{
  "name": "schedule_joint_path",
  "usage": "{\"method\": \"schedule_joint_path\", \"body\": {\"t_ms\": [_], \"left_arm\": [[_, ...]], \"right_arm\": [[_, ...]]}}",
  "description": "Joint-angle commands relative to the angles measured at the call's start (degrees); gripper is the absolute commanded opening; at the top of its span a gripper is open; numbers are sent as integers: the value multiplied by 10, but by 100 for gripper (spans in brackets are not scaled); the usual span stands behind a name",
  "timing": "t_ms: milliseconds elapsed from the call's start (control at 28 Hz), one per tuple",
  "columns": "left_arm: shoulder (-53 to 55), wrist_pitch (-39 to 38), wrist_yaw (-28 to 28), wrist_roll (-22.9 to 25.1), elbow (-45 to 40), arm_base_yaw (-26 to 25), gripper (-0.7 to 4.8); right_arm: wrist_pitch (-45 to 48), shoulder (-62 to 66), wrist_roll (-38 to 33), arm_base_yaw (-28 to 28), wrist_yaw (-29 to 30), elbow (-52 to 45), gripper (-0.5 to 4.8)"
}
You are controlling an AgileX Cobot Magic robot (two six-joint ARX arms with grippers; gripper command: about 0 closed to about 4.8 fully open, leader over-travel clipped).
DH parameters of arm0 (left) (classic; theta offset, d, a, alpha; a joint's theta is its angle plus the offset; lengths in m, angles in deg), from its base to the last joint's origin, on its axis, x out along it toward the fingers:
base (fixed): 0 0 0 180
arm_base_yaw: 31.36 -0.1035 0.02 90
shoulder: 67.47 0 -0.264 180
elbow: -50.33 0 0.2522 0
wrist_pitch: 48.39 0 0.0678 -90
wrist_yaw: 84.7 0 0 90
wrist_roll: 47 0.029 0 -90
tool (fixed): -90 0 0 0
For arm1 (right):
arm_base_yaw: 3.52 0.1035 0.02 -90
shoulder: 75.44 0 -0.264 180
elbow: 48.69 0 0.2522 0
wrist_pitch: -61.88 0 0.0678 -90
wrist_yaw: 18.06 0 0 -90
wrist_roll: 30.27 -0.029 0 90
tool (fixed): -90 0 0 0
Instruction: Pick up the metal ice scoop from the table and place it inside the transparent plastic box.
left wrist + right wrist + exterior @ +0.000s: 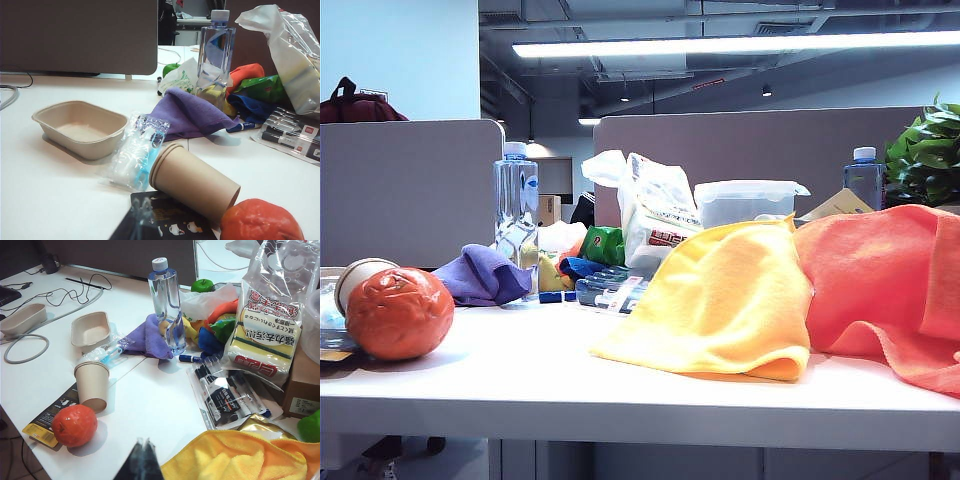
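Nearest the front edge of the bench [620, 400], the right gripper [142, 460] hangs high over bare white surface with its two dark fingers pressed together and nothing between them; just beside it a yellow cloth [240, 457] lies heaped, with an orange cloth [890, 290] touching it toward the right end of the bench. At the left end sits the orange-red ball [75, 425], resting against a tipped paper cup [92, 385] and a dark printed packet [50, 415]. The left gripper does not show in any view, not even its own wrist view, though it reads as nearly closed, most likely on something. Farther back lie a purple cloth [145, 337], a water bottle [167, 302], a pack of markers [227, 395] and a bag of sponges [267, 325]. Toward the far edge stands the transparent plastic box [748, 203], its lid apparently on. The metal ice scoop is not visible anywhere; it may be buried under the cloths, but that cannot be told. The main risk is a blind grasp: closed fingers pushing into the heaped fabric could snag the yellow cloth instead, or drag it and whatever it hides off the near edge. A lidded box would also block any placement.
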Motion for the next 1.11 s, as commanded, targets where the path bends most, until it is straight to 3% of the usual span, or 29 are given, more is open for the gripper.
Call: {"method": "schedule_joint_path", "body": {"t_ms": [36, 500, 643, 714, 964, 1107], "left_arm": [[1, 7, -2, 0, 2, 0, -5], [1, 7, -2, 0, 2, 0, -5], [1, 7, -2, 0, 2, 0, -5], [1, 7, -2, 0, 2, 0, -5], [1, 7, -2, 0, 2, 0, -5], [1, 7, -2, 0, 2, 0, -5]], "right_arm": [[8, -1, -2, 0, 1, 2, -1], [10, -1, 6, 0, -1, 2, -1], [-29, -33, 31, -7, -88, -2, -1], [-51, -63, 31, -33, -122, -19, -1], [-7, -244, 30, -214, -71, -204, -1], [25, -368, 30, -286, -71, -321, -1]]}}
